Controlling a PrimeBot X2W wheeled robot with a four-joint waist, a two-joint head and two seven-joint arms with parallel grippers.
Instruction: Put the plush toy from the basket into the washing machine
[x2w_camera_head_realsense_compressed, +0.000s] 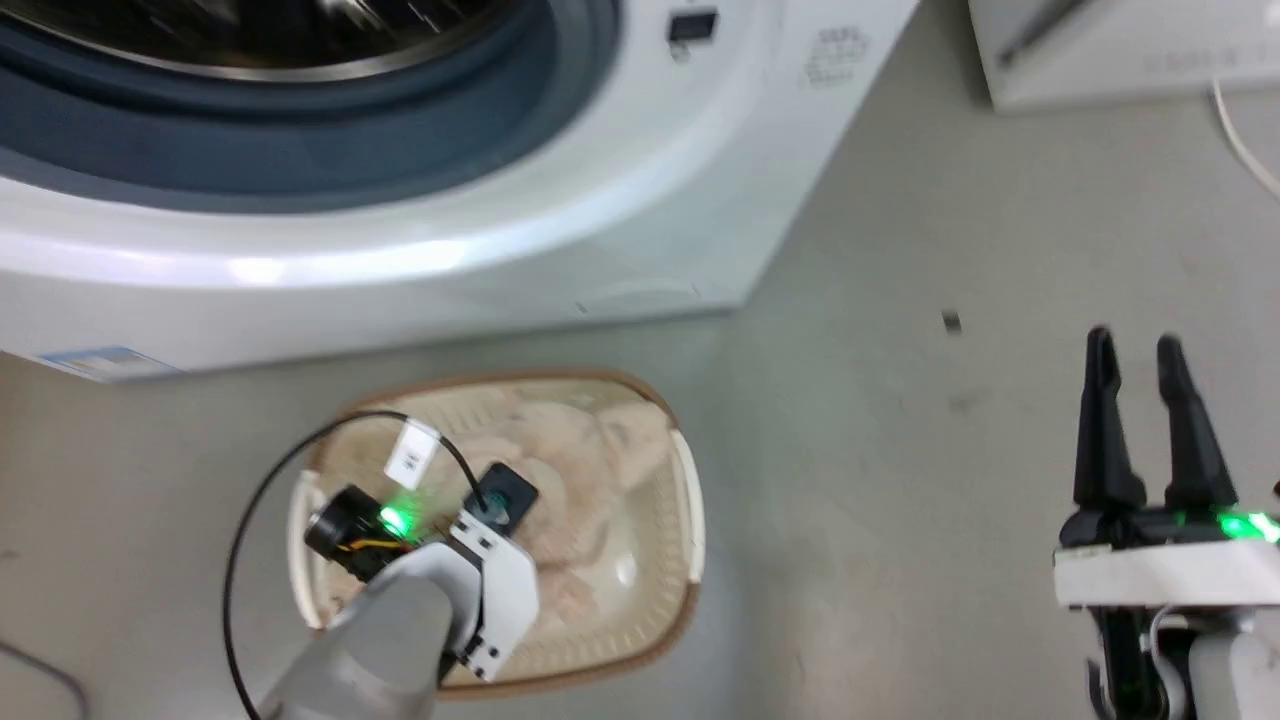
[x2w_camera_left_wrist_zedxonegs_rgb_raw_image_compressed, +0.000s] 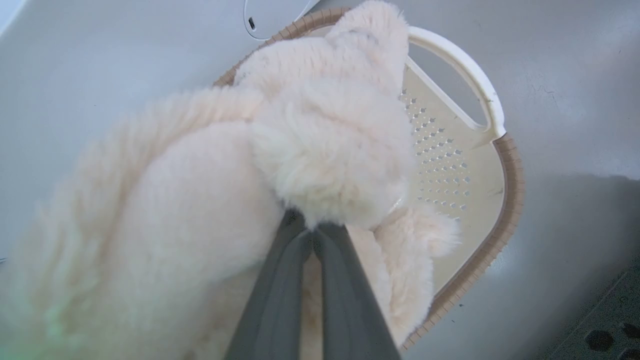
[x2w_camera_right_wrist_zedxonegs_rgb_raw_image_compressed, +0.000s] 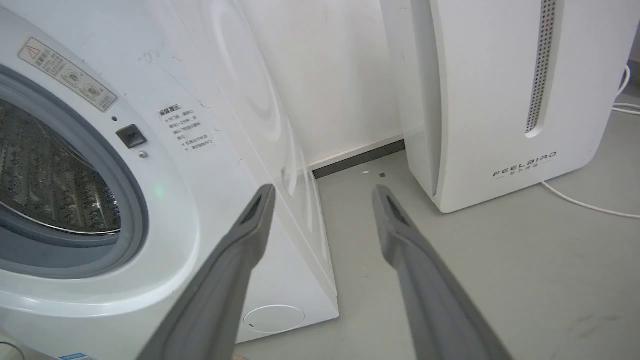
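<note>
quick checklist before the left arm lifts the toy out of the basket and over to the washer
1. Left gripper shut on the toy: ok, the fingers pinch fur.
2. Grip deep enough to hold: cannot tell, the tips are buried in fur.
3. Toy out of the basket: not ok, it lies inside.
4. Washer opening free: ok, the visible part of the drum is bare.
5. Right gripper out of the way: ok, open over the floor to the right.

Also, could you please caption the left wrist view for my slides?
Left gripper closed on the plush toy in the basket.
</note>
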